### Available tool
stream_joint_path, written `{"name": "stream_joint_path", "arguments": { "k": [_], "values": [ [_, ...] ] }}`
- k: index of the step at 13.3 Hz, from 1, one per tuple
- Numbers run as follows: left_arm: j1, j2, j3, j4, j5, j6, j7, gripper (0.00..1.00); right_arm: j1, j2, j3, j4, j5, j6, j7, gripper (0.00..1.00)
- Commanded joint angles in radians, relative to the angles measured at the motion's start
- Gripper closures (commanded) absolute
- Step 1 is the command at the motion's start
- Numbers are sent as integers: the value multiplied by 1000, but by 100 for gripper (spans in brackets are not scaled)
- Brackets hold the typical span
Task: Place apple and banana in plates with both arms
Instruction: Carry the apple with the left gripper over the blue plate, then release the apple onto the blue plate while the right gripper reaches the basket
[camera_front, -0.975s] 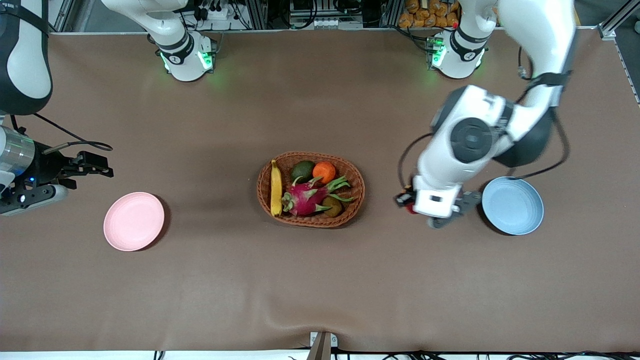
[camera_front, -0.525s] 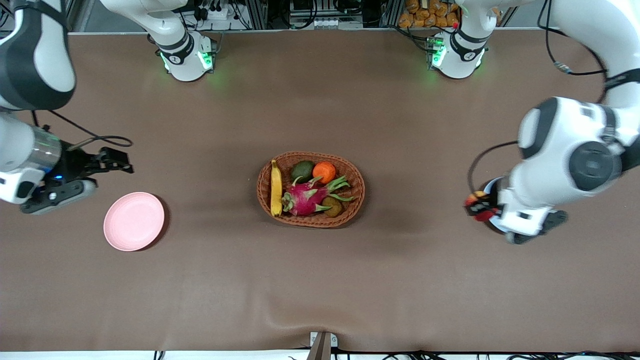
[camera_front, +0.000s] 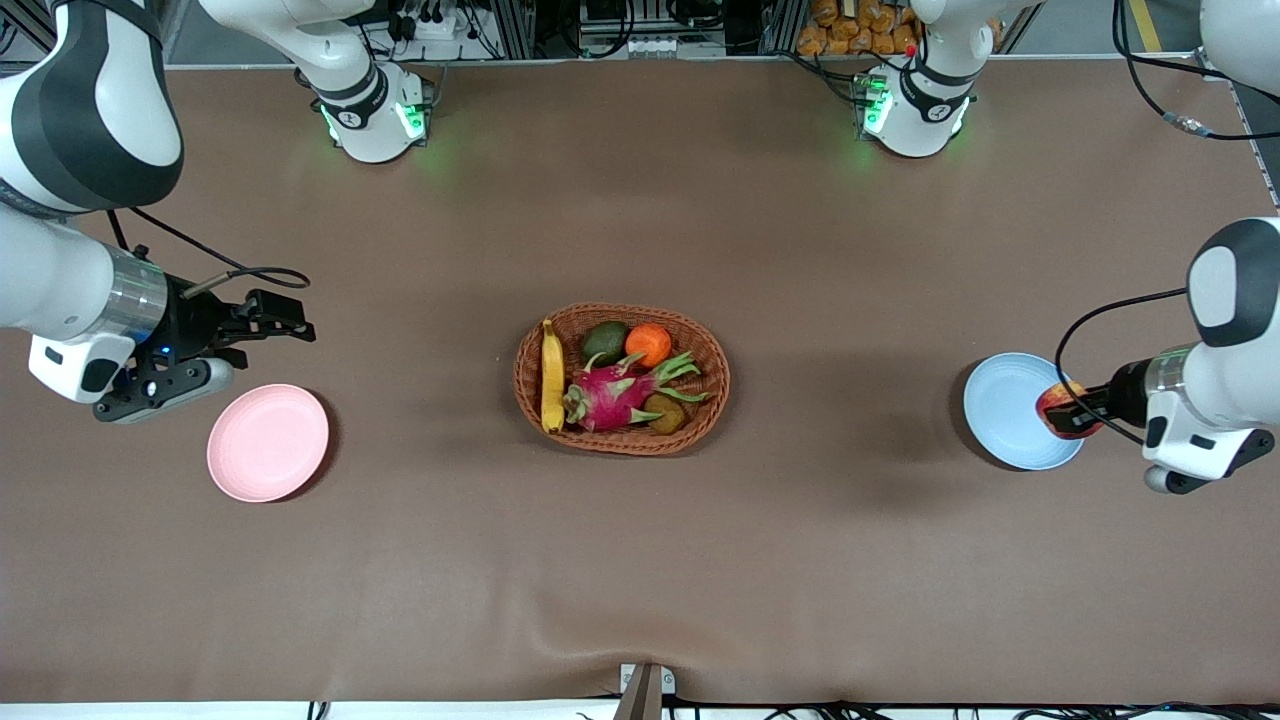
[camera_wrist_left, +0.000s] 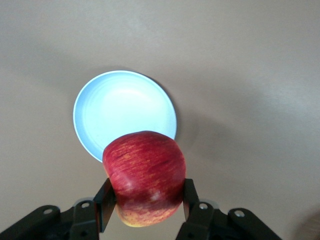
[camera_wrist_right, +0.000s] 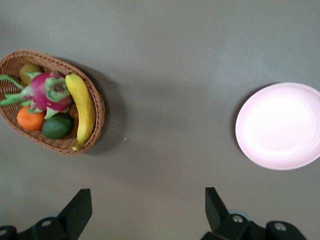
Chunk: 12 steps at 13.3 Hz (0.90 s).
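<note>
Gripper (camera_front: 1068, 412) of the left arm clamps the apple (camera_front: 1056, 402) between its 2 fingers (camera_wrist_left: 104, 205) and holds it in the air over the rim of the blue plate (camera_front: 1010, 412), on the side of the plate toward the left arm's edge of the tabletop (camera_front: 640, 560). Seen from the left wrist, the red apple (camera_wrist_left: 145, 177) with its yellowish base fills the gap between the fingers, and the blue plate (camera_wrist_left: 120, 112) lies bare below it.

At the right arm's end, the right gripper (camera_front: 280, 318) hangs with its fingers spread wide and holding nothing, over bare tabletop just beside the pink plate (camera_front: 267, 442), on the side toward the arms' bases. That plate (camera_wrist_right: 280, 126) lies bare too (the right wrist view shows both of that gripper's fingers (camera_wrist_right: 80, 207) well apart).

Midway along the tabletop sits the wicker basket (camera_front: 621, 378). Its banana (camera_front: 551, 376) lies along the wall toward the right arm's end, beside the dragon fruit (camera_front: 615, 390), with an orange (camera_front: 649, 343), an avocado (camera_front: 605, 343) and a brownish fruit (camera_front: 663, 412) sharing the basket. Both plates lie well apart from the basket, 1 toward each end edge.
</note>
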Motion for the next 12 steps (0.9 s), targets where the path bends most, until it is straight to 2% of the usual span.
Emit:
{"name": "stream_joint_path", "arguments": {
  "k": [1, 7, 12],
  "values": [
    [36, -17, -9, -45, 24, -3, 2, 100, 46, 5, -3, 11, 20, -6, 65, 0],
    [97, 80, -9, -75, 24, 27, 2, 100, 66, 31, -1, 11, 21, 32, 64, 0],
    [115, 184, -5, -130, 22, 223, -1, 100, 102, 44, -3, 1, 18, 67, 64, 0]
  ]
}}
